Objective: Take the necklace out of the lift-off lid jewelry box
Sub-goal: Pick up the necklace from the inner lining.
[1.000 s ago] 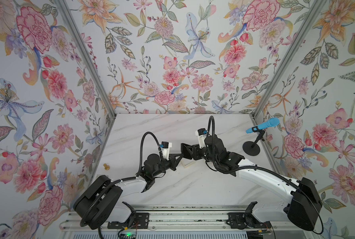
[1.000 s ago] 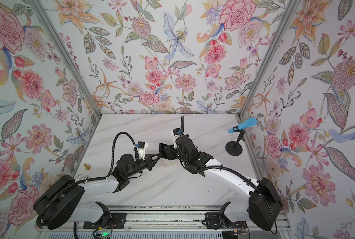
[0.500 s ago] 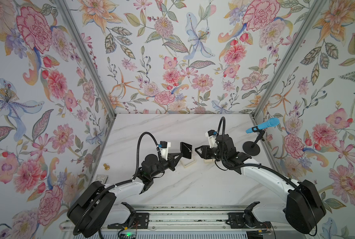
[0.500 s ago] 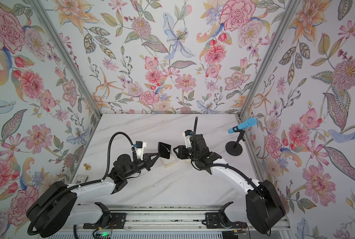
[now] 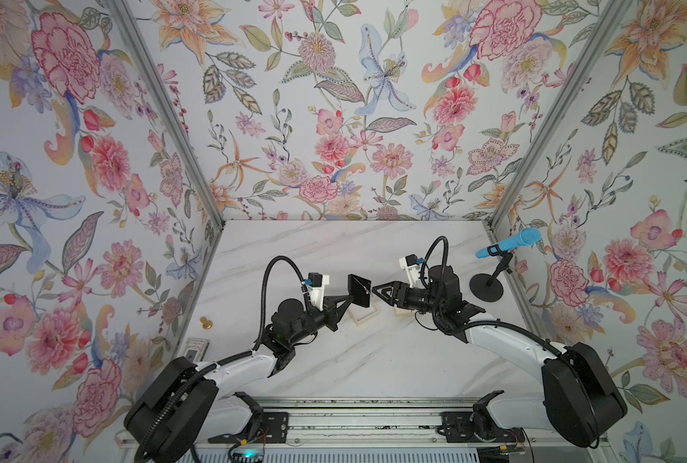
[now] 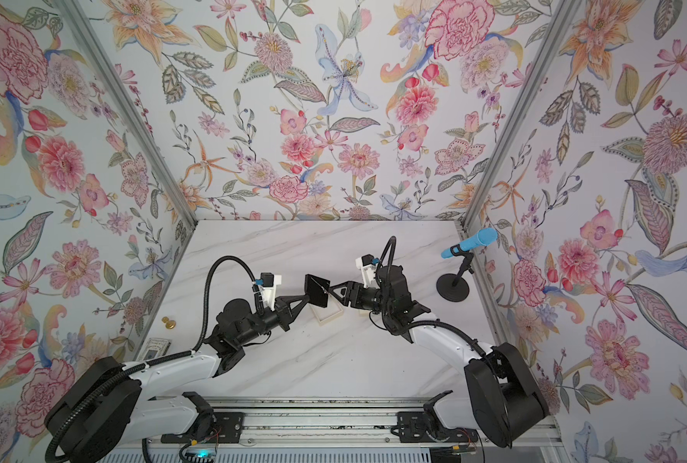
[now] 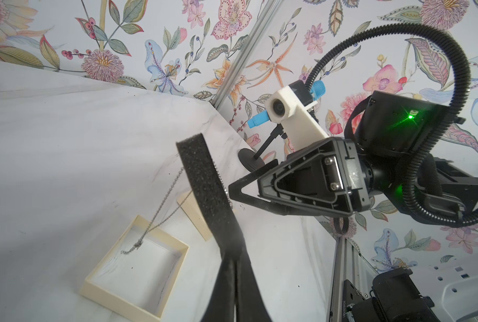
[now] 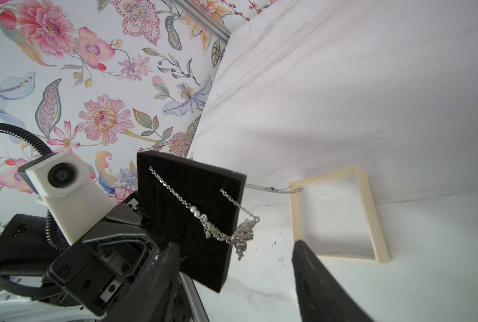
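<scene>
Necklace drapes foam pad pinched by left gripper above box (chain hanging free); right gripper spread wide.

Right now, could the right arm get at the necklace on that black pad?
Probably yes. The left tool holds the black foam pad above the box, with the necklace draped on the face turned toward the right tool, whose jaws stand open close by, nothing between. One chain end hangs above the box.

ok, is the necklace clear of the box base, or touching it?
Clear of it. The left wrist view shows the necklace hanging down from the foam pad over the box base, its tail in the air.
</scene>
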Controlling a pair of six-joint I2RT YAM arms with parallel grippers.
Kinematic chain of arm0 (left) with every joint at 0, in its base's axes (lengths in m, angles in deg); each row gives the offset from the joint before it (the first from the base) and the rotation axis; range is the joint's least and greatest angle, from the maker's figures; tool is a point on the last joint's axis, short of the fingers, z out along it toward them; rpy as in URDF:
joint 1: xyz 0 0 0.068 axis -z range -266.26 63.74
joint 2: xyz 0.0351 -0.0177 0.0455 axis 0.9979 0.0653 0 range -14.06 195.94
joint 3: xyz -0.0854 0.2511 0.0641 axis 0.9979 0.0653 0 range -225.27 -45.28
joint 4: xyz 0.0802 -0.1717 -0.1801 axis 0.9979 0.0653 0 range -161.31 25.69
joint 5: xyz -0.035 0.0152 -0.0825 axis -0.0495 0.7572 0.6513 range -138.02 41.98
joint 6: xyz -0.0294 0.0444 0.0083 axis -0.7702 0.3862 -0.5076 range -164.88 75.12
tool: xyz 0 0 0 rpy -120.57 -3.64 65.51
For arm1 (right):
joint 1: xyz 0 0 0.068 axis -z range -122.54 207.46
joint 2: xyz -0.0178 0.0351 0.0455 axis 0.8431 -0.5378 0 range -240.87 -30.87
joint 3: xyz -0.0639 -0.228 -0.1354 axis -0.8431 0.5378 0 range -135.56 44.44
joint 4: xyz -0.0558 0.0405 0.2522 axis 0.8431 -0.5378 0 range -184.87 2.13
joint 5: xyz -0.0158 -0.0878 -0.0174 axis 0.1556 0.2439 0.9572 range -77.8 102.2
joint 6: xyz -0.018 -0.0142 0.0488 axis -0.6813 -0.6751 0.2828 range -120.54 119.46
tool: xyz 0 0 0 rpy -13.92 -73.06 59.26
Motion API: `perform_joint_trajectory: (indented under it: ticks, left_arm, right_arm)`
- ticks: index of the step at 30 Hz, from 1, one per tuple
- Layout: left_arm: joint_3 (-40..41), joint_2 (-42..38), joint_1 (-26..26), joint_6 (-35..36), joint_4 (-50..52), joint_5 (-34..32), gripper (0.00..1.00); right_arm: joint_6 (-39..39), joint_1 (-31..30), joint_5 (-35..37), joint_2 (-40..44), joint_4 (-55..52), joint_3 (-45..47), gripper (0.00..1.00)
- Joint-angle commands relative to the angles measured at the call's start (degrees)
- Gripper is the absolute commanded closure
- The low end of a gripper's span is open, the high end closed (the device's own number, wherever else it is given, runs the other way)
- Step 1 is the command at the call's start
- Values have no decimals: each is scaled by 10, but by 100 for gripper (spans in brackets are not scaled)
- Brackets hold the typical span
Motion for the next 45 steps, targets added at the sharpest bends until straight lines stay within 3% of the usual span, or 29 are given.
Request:
perform_joint_trajectory:
  ticks: [1, 12, 20, 24, 45]
  left_arm:
    - [5, -14, -4, 10, -6, -1, 100]
    - [8, -17, -4, 4, -16, 2, 100]
    - [11, -15, -4, 3, -19, 1, 100]
    - [11, -17, -4, 4, -15, -1, 100]
    - [13, -24, -4, 11, -4, -6, 100]
  right_arm:
    - [35, -15, -21, -23, 69, 0, 37]
    - [67, -28, -29, -58, 134, -11, 43]
    - [72, -26, -29, -52, 142, -11, 59]
    - [64, -20, -20, -43, 120, -9, 73]
    - [11, -11, 17, -20, 13, -23, 83]
